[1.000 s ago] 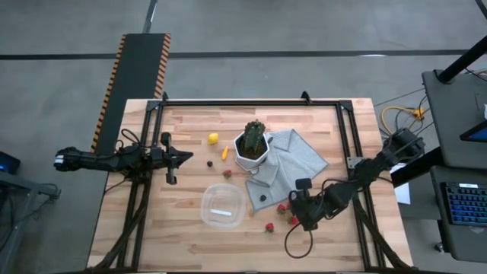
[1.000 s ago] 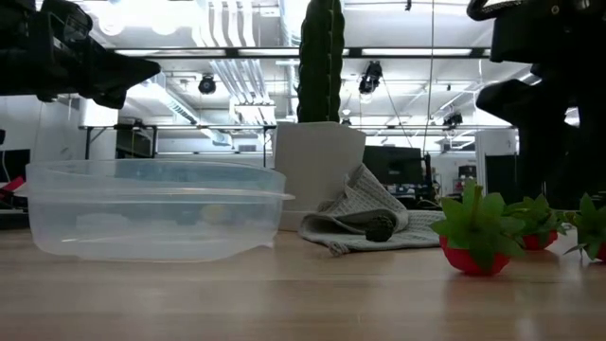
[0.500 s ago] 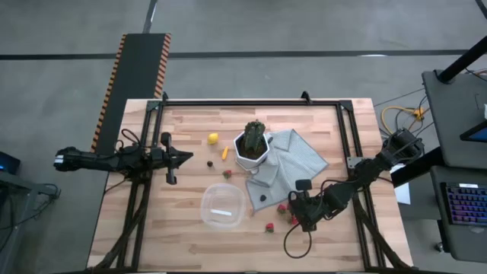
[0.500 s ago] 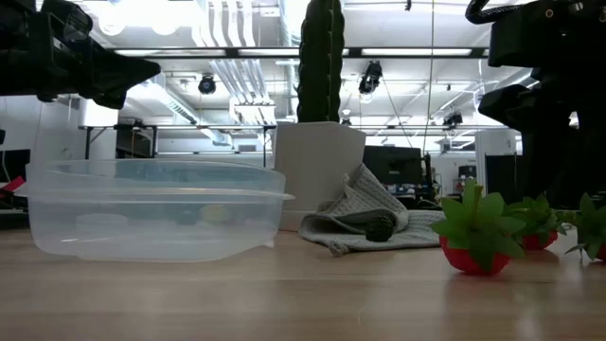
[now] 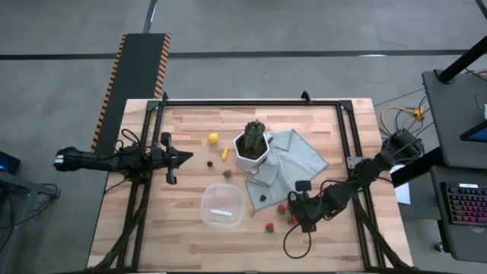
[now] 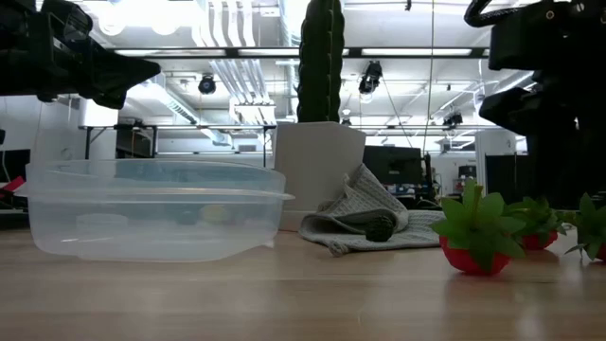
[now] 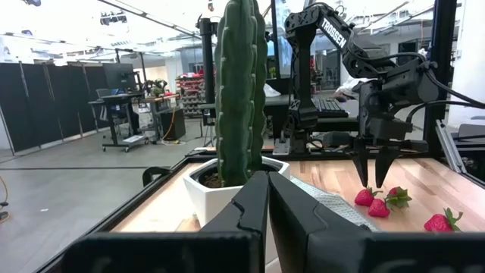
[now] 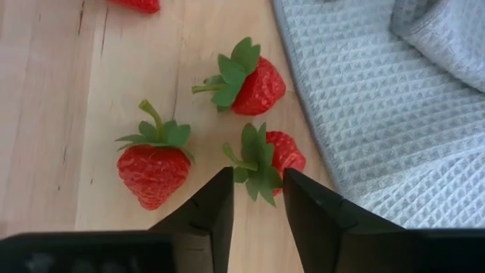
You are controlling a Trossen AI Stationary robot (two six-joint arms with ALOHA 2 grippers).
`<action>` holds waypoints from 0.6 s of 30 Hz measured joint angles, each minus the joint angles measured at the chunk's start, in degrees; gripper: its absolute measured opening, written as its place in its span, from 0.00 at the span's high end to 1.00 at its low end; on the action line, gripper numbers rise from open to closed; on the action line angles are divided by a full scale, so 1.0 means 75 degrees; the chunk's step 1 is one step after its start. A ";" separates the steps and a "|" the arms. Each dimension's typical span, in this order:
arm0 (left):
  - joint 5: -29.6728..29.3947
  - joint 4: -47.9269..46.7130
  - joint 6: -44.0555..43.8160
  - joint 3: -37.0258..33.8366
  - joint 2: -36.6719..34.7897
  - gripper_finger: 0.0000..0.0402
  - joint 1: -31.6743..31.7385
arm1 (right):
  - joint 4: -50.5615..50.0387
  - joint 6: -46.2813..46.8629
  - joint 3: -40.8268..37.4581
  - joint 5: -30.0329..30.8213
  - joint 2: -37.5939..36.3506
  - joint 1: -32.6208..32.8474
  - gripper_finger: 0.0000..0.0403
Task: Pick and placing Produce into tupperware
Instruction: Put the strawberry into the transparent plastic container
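The clear tupperware rests on its base at the table's near middle. A lemon, an orange piece, a dark berry and a strawberry lie farther back. More strawberries lie right of the tupperware. My right gripper points steeply down over one strawberry, its fingers open on either side of that berry's green leaf cap. My left gripper waits shut and level at the table's left. My right gripper comes from above, slanting down, with one finger on each side of the leaf cap. The strawberry lies on the table. Whether the fingers touch the leaves, I cannot tell.
A cactus in a white faceted pot stands behind the tupperware. A grey waffle cloth spreads to its right, with a dark berry on its near corner. Two other strawberries lie close to the fingers.
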 joint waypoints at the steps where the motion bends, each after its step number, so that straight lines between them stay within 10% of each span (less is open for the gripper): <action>1: -0.0001 0.0000 0.0000 0.0000 -0.0002 1.00 0.0000 | 0.0010 0.0000 0.0000 0.0000 0.0020 0.0001 0.74; 18: 0.0000 -0.0009 0.0000 0.0000 -0.0003 1.00 0.0001 | -0.0026 -0.0009 0.0009 0.0009 0.0138 -0.0002 0.94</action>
